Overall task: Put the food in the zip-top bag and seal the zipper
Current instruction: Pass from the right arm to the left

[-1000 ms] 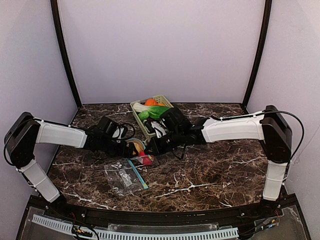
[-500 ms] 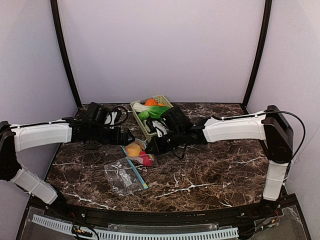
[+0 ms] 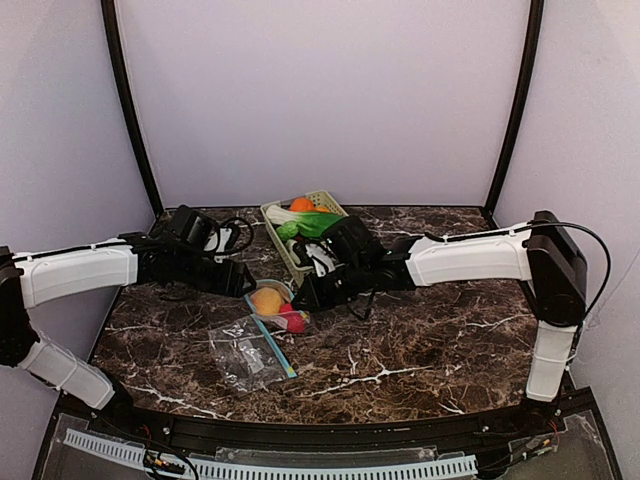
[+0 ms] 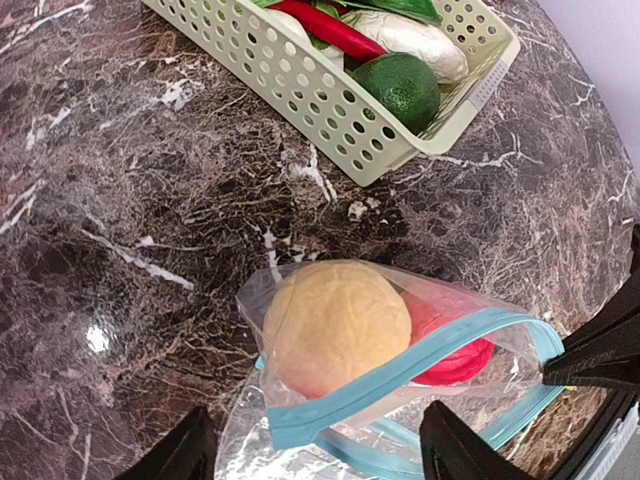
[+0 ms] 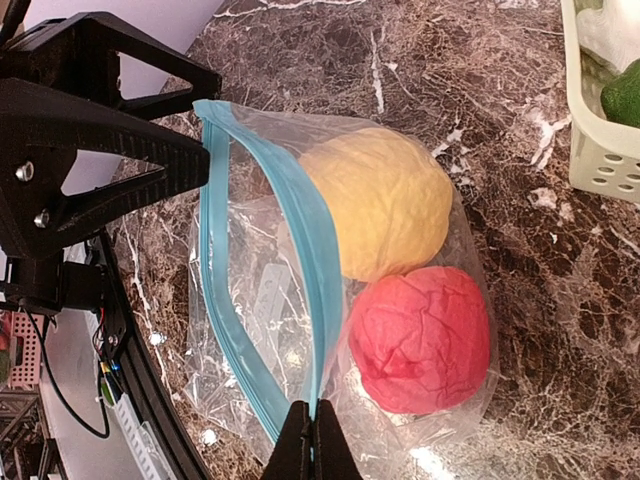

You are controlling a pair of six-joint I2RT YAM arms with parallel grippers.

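Peach point(image 5: 385, 200) and red apple point(image 5: 420, 335) inside the zip-top bag point(image 4: 252, 305), touching, peach nearer the pale green basket point(image 4: 300, 80). Rests flat on the dark marble table point(image 4: 120, 200), just beside the basket's corner, on the side facing the arm bases. Mouth unsealed, blue zipper strip point(image 4: 400, 377) along the edge turned away from the basket. Right gripper point(image 5: 311, 425) at one end of that strip, fingertips pressed together on it. Left gripper point(image 4: 318, 415) at the opposite end, fingers point(image 4: 190, 450) spread apart with the bag's rim between them, not clamped on it. In the basket: orange point(image 3: 301, 204), leafy greens point(image 3: 318, 222), white radish point(image 4: 415, 40), red chilli point(image 4: 330, 28), round green fruit point(image 4: 400, 88). Beyond the bag from the basket, more clear plastic point(image 3: 240, 358) with a blue edge, flat on the table; part of the same bag or not, cannot tell.
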